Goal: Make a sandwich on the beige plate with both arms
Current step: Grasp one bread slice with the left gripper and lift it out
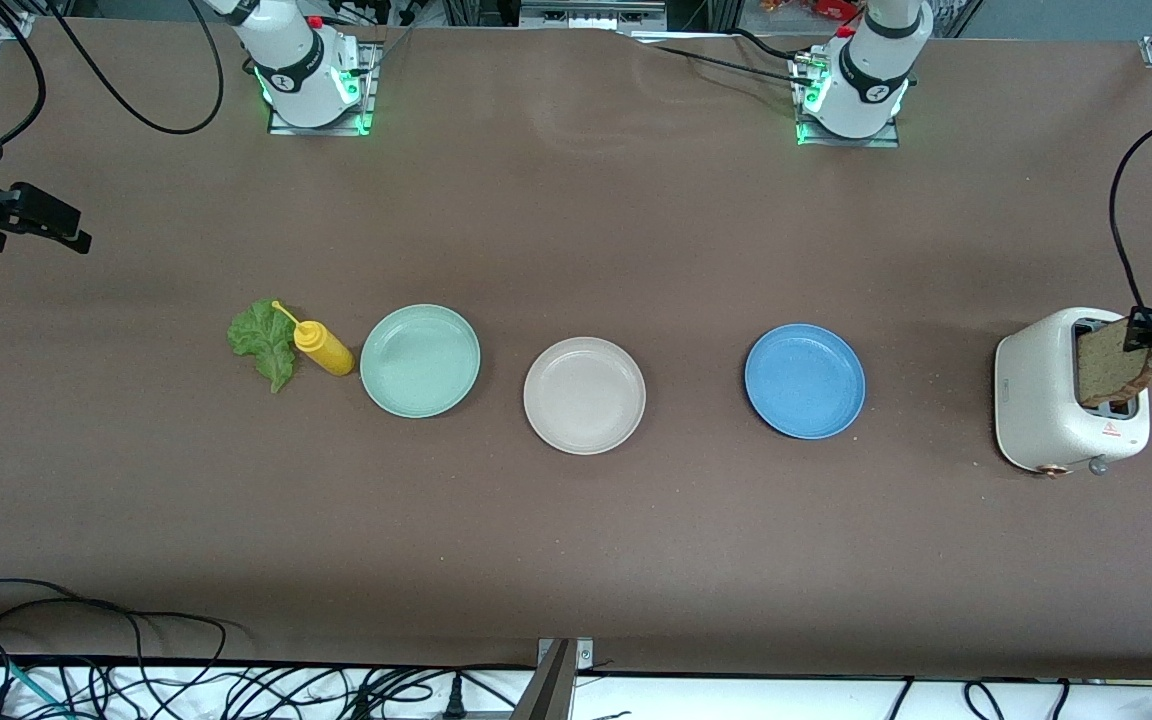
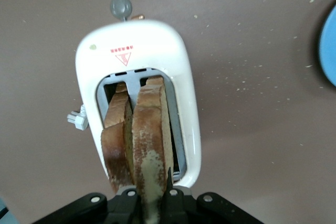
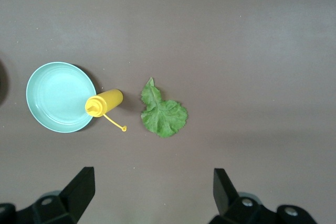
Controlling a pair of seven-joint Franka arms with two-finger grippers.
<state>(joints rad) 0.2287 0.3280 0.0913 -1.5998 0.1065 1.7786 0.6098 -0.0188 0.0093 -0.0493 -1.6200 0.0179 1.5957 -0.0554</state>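
My left gripper point(image 1: 1141, 330) is shut on a brown bread slice point(image 1: 1116, 365) that stands in the slot of a cream toaster point(image 1: 1046, 410) at the left arm's end of the table. In the left wrist view my left gripper point(image 2: 152, 195) pinches this slice point(image 2: 149, 140), and a second slice point(image 2: 116, 135) stands beside it in the toaster point(image 2: 184, 66). The beige plate point(image 1: 584, 395) lies bare mid-table. The green lettuce leaf point(image 1: 264, 342) lies toward the right arm's end. My right gripper point(image 1: 71, 235) hangs open and empty over the table there; in the right wrist view my right gripper point(image 3: 152, 174) shows with the lettuce leaf point(image 3: 164, 115) below.
A yellow squeeze bottle point(image 1: 324, 348) lies between the lettuce and a mint-green plate point(image 1: 420, 360); both show in the right wrist view, the bottle point(image 3: 105, 102) and the plate point(image 3: 60, 97). A blue plate point(image 1: 804, 380) sits between the beige plate and the toaster.
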